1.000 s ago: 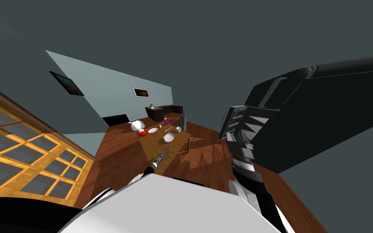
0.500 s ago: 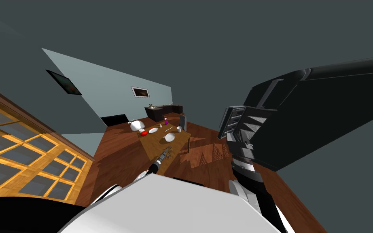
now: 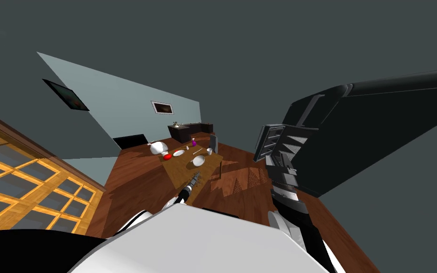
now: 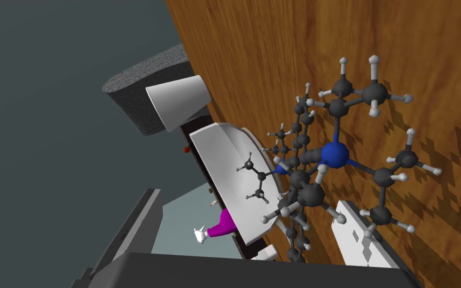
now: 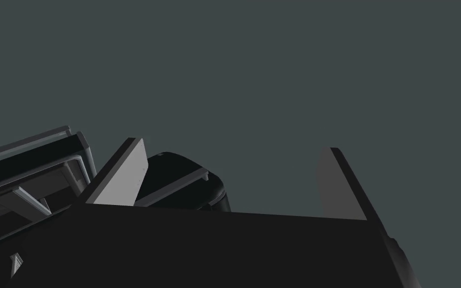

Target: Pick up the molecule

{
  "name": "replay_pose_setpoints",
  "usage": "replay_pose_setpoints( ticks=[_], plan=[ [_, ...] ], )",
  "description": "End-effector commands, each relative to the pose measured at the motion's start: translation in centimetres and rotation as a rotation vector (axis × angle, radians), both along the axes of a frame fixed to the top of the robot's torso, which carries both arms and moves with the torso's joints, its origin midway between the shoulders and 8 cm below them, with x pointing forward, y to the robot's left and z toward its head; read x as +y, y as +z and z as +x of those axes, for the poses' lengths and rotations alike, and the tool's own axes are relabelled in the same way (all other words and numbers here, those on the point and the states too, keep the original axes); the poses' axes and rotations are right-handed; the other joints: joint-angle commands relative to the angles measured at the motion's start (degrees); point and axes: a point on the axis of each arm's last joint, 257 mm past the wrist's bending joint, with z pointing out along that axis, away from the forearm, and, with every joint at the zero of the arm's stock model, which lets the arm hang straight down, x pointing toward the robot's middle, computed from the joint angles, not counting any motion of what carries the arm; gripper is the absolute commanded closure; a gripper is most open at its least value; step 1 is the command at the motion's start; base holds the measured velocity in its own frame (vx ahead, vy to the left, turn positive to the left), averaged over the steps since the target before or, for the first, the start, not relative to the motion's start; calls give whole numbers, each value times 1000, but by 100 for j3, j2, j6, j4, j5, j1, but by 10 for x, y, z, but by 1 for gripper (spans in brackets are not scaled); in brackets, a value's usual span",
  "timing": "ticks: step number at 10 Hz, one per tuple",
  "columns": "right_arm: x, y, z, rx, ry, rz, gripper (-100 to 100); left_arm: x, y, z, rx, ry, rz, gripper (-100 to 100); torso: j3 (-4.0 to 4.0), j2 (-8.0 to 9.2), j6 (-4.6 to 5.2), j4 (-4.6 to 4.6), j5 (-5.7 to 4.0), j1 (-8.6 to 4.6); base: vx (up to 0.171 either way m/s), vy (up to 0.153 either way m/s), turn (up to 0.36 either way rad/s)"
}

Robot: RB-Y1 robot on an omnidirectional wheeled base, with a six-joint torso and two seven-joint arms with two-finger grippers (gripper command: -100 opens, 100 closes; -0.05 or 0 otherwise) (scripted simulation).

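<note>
A ball-and-stick molecule [image 4: 324,155], dark grey, white and blue, is on a wooden table [image 4: 424,60], just beside a white bowl [image 4: 224,165]. The left gripper [image 4: 307,227] has its jaws wide open near the molecule's near end. Beyond the bowl are a white cup [image 4: 177,105] and a magenta bottle [image 4: 222,225]. The right gripper [image 5: 229,165], off to the right, holds its jaws wide apart.

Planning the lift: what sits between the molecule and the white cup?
A white bowl lies between the molecule and the cup, as the left wrist view shows.
</note>
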Motion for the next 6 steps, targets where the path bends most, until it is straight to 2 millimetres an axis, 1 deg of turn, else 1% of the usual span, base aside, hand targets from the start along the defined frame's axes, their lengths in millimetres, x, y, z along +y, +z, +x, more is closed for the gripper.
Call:
replay_pose_setpoints(
  ticks=[1,2,6],
  plan=[
    [0,0,0,0,0,0,0,0,0,0,0,0,0,-100,0,0,0,0,0,0,0,0,0],
    [0,0,0,0,0,0,0,0,0,0,0,0,0,100,0,0,0,0,0,1,0,0,0],
    [0,0,0,0,0,0,0,0,0,0,1,0,0,100,2,3,1,2,0,0,1,0,-3]
  ],
)
